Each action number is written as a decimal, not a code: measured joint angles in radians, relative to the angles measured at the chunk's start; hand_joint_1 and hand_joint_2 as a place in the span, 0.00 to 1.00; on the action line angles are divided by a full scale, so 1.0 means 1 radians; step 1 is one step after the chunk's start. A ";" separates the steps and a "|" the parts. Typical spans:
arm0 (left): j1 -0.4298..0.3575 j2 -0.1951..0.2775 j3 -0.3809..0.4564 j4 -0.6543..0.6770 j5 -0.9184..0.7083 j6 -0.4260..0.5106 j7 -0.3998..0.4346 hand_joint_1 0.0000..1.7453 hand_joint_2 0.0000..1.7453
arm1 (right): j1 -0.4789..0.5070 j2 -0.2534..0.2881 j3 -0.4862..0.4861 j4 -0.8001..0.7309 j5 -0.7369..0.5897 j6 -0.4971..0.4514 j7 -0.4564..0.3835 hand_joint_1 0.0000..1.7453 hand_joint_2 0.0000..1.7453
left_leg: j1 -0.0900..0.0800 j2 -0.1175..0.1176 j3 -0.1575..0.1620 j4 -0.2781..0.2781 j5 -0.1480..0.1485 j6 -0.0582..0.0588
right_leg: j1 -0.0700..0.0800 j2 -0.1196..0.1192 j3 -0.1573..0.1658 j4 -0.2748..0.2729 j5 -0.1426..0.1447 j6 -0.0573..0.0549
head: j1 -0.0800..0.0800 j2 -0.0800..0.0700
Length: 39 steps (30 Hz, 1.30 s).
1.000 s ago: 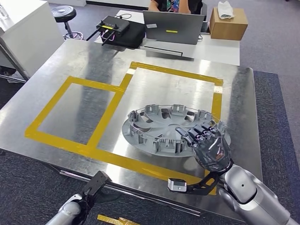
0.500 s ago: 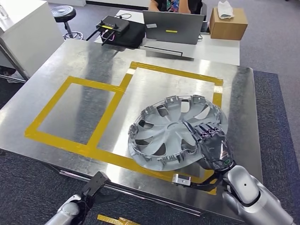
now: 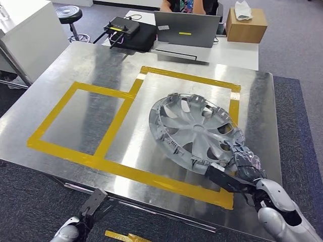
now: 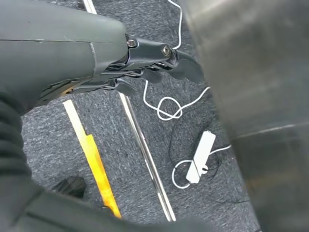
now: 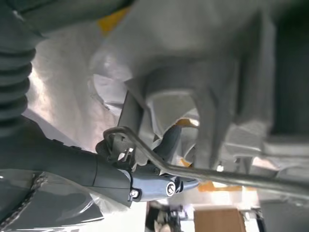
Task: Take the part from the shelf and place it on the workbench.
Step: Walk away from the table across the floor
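1. The right hand (image 3: 244,164) is gripping the near-right rim of the part (image 3: 194,133), a grey wheel cover; its fingers (image 5: 171,186) are hooking around the rim's wire ring.
2. The part is extending forward and to the left of the right hand, tilting: its edge nearest the hand appears to be riding above the workbench (image 3: 95,65), while for the far-left edge, contact with the metal cannot be told.
3. The part is held over the larger yellow tape outline (image 3: 182,75), its ribbed inner face turning upward.
4. The left hand (image 4: 160,63) is hanging below the bench edge, well apart from the part, fingers drawn loosely together and holding nothing.
5. Judgement: the coming move is depending on lowering the part flat, then releasing; the right hand is the nearer one.
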 joint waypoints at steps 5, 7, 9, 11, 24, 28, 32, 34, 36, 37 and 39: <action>0.008 0.006 0.022 0.003 0.008 -0.008 -0.035 0.00 0.00 | 0.002 -0.001 -0.050 -0.040 -0.310 0.062 0.006 0.00 0.00 | 0.000 0.000 0.000 0.000 0.000 0.000 | 0.000 0.001 0.000 0.000 0.000 0.000 | 0.000 0.000; 0.009 0.009 0.030 0.011 0.010 -0.012 -0.056 0.00 0.00 | 0.004 -0.012 -0.063 -0.066 -0.437 0.086 0.011 0.00 0.00 | 0.000 0.001 0.001 0.000 0.000 0.000 | 0.000 0.002 0.000 0.000 0.000 0.000 | 0.000 0.000; 0.009 0.012 0.038 0.023 0.011 -0.016 -0.074 0.00 0.00 | 0.015 -0.037 -0.067 -0.107 -0.545 0.112 0.014 0.00 0.00 | 0.000 0.001 0.001 0.000 0.000 0.000 | 0.000 0.002 0.000 0.000 0.000 0.000 | 0.000 0.000; 0.009 0.014 0.043 0.036 0.011 -0.018 -0.088 0.00 0.00 | 0.039 -0.070 -0.062 -0.157 -0.627 0.128 0.010 0.00 0.00 | 0.000 0.000 0.000 0.000 0.000 0.000 | 0.000 0.001 0.000 0.000 0.000 0.000 | 0.000 0.000; 0.010 0.011 0.046 0.062 -0.002 -0.013 -0.087 0.00 0.00 | 0.107 -0.154 -0.021 -0.277 -0.380 0.020 -0.059 0.00 0.00 | 0.000 0.000 -0.001 0.000 0.000 0.000 | 0.000 0.000 -0.001 0.000 0.000 -0.001 | 0.000 0.000; 0.010 0.011 0.046 0.062 -0.004 -0.011 -0.084 0.00 0.00 | 0.126 -0.163 -0.022 -0.281 -0.342 0.022 -0.063 0.00 0.00 | 0.000 0.000 -0.001 0.000 0.000 0.000 | 0.000 0.000 -0.001 0.000 0.000 -0.001 | 0.000 0.000; 0.010 0.011 0.046 0.062 -0.005 -0.009 -0.082 0.00 0.00 | 0.154 -0.169 -0.032 -0.287 -0.304 0.020 -0.066 0.00 0.00 | 0.000 0.000 -0.001 0.000 0.000 0.000 | 0.000 0.000 -0.001 0.000 0.000 -0.001 | 0.000 0.000; 0.011 0.011 0.046 0.062 -0.005 -0.008 -0.082 0.00 0.00 | 0.163 -0.171 -0.038 -0.289 -0.293 0.021 -0.065 0.00 0.00 | 0.000 0.000 -0.001 0.000 0.000 0.000 | 0.000 0.000 -0.001 0.000 0.000 -0.001 | 0.000 0.000; 0.011 0.011 0.046 0.062 -0.005 -0.008 -0.079 0.00 0.00 | 0.167 -0.175 -0.042 -0.289 -0.272 0.032 -0.056 0.00 0.00 | 0.000 0.000 -0.001 0.000 0.000 0.000 | 0.000 0.000 -0.001 0.000 0.000 -0.001 | 0.000 0.000; 0.011 0.011 0.046 0.062 -0.005 -0.008 -0.078 0.00 0.00 | 0.170 -0.179 -0.044 -0.289 -0.258 0.042 -0.048 0.00 0.00 | 0.000 0.000 -0.001 0.000 0.000 0.000 | 0.000 0.000 -0.001 0.000 0.000 -0.001 | 0.000 0.000; 0.013 0.011 0.046 0.062 -0.005 -0.008 -0.076 0.00 0.00 | 0.174 -0.196 -0.048 -0.289 -0.233 0.063 -0.031 0.00 0.00 | 0.000 0.000 -0.001 0.000 0.000 0.000 | 0.000 0.000 -0.001 0.000 0.000 -0.001 | 0.000 0.000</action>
